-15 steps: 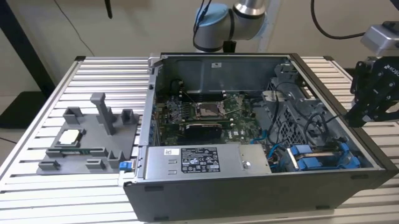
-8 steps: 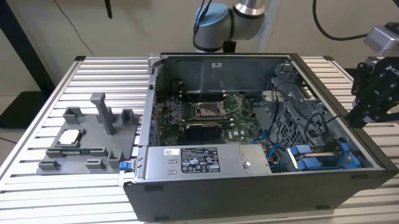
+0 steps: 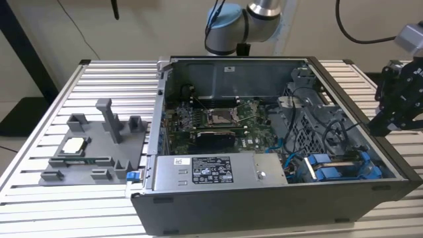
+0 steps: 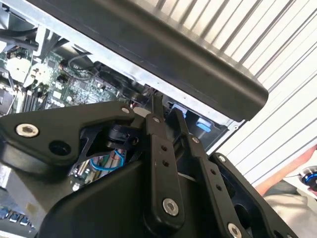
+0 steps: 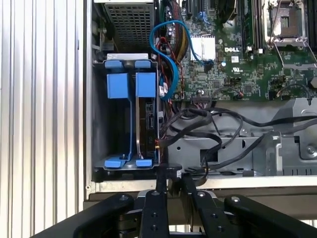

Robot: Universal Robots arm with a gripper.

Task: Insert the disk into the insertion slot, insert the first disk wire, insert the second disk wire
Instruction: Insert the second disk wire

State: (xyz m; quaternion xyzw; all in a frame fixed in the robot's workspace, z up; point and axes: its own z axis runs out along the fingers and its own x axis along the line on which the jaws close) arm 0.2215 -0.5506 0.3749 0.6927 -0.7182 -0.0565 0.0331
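The disk (image 5: 132, 124) sits edge-up in its blue carrier inside the drive bay at the open computer case's (image 3: 264, 208) corner. Seating a wire well probably means approaching the connector edge squarely. The claw (image 5: 172, 179) hovers at the case rim, nearly closed, holding the end of a black cable.

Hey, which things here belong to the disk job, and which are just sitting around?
Part of the job:
- disk, in its blue carrier in the drive bay
- hand, over the case edge by the bay
- blue cable
- black cables

Lying about:
- power-supply box
- grey fixture tray
- motherboard
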